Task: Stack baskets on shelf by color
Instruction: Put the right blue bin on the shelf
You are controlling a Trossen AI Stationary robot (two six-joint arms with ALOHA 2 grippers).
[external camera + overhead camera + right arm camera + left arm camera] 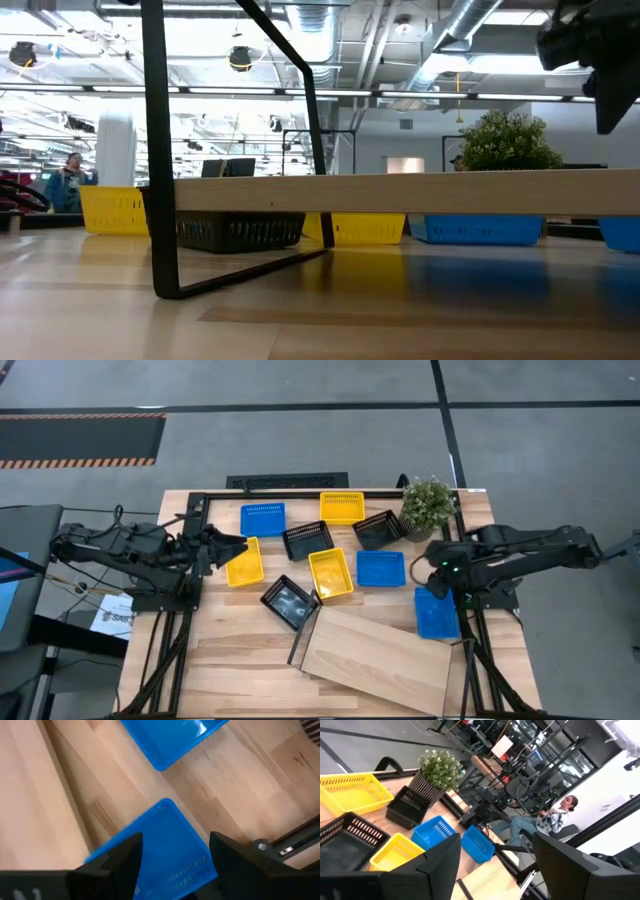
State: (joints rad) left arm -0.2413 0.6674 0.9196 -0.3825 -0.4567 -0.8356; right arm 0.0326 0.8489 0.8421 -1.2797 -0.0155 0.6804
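Note:
Several baskets stand on the table's far half: blue (pixel 262 518), yellow (pixel 341 507), black (pixel 308 540), black (pixel 378 529), yellow (pixel 243 561), yellow (pixel 331 573), blue (pixel 380 568) and black (pixel 290 601). Another blue basket (pixel 437 612) stands at the right edge. The shelf (pixel 375 655) lies askew at the near side, with its black end frame (pixel 303 635) toward the left. My right gripper (pixel 175 865) hangs open above the right-edge blue basket (pixel 160 845), pointing down. My left gripper (pixel 243 547) is open at the table's left, about level, above the left yellow basket.
A potted green plant (pixel 428 505) stands at the far right corner, next to a black basket. A black frame (pixel 200 510) runs along the table's far and left edges. Bare tabletop (pixel 230 650) lies near left of the shelf. A person (pixel 555 817) sits beyond the table.

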